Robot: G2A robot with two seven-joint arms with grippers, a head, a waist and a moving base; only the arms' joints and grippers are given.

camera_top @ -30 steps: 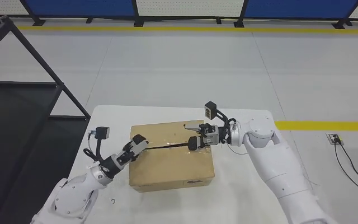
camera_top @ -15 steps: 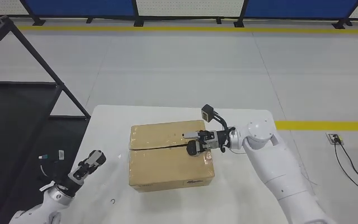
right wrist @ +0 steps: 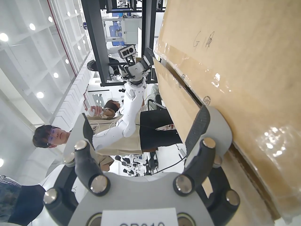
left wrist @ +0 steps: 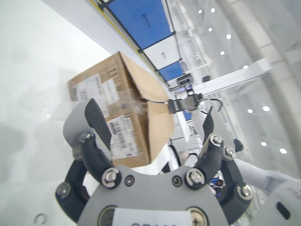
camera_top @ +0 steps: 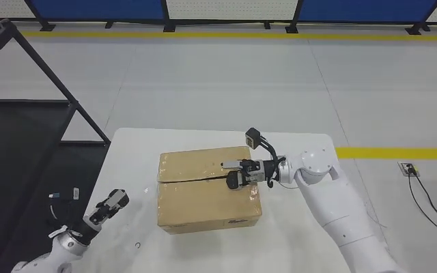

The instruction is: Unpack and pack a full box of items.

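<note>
The cardboard box (camera_top: pixel 208 191) sits closed on the white table (camera_top: pixel 136 153), its top seam gaping a little. At the seam's right end the right gripper (camera_top: pixel 233 173) rests on the lid with its fingers apart, one against the cardboard. The left gripper (camera_top: pixel 113 203) hangs well off the box's left side, fingers spread and empty. To my eye, a fingertip should slip into that gap and lift the flap gently.

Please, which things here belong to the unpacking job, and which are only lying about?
For the job: brown cardboard box, flaps down; right gripper, open at its top seam; left gripper, open, apart from it.
Lying about: small C-shaped ring on the white table; black metal frame beside the table.
</note>
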